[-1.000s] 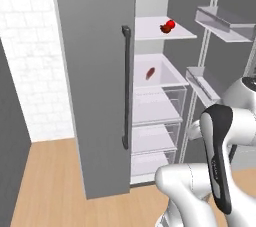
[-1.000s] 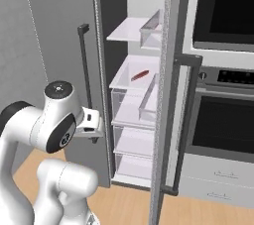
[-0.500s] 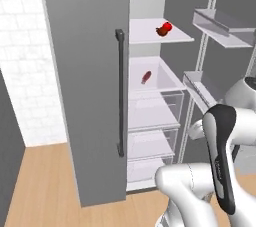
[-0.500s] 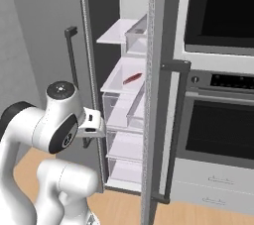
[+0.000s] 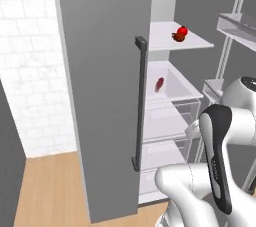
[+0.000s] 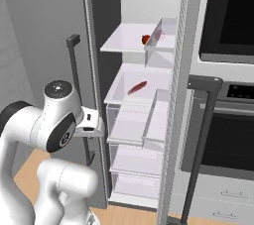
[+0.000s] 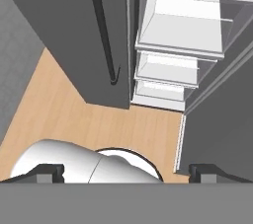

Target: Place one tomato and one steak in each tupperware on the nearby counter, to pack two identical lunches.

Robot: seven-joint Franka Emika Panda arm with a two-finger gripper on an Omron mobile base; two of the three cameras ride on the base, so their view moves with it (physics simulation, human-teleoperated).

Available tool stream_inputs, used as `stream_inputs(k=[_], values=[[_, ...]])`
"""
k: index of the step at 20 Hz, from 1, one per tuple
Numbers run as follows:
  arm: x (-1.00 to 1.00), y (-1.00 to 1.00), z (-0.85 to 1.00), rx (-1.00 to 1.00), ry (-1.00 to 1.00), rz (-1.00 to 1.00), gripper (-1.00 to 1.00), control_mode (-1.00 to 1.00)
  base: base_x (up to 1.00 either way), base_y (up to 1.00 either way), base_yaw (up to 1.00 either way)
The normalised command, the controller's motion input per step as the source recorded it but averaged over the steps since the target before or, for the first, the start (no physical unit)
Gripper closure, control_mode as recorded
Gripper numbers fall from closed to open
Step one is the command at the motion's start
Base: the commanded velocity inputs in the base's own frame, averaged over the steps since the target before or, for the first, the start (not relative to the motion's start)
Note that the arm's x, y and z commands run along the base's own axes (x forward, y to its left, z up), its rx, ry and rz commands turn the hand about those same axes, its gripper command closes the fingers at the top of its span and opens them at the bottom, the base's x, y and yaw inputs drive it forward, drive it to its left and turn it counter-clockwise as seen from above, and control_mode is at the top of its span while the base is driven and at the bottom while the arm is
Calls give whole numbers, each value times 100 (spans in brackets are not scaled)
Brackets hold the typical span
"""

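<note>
Red tomato sits on the fridge's upper shelf, a steak one shelf lower, while the gripper (fingers spread wide, holding nothing) points at the wooden floor.

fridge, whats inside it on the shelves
In the open fridge, a tomato sits on the upper shelf and a steak on the shelf below. The drawers underneath look empty; the left door hides the rest.

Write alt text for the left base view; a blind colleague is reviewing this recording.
An open fridge with white shelves: a red tomato sits on an upper shelf, a dark red steak on the shelf below. Its grey door with a dark bar handle stands at left; the robot's white arm rises at lower right.
</note>
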Motion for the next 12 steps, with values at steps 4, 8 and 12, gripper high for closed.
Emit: stream_inputs(k=[4,8,12], values=[[0,0,0,0,0,0,-100,100,34,-21,-8],[0,0,0,0,0,0,-100,100,43,-3,-8],[0,0,0,0,0,0,-100,100,39,-5,-7]])
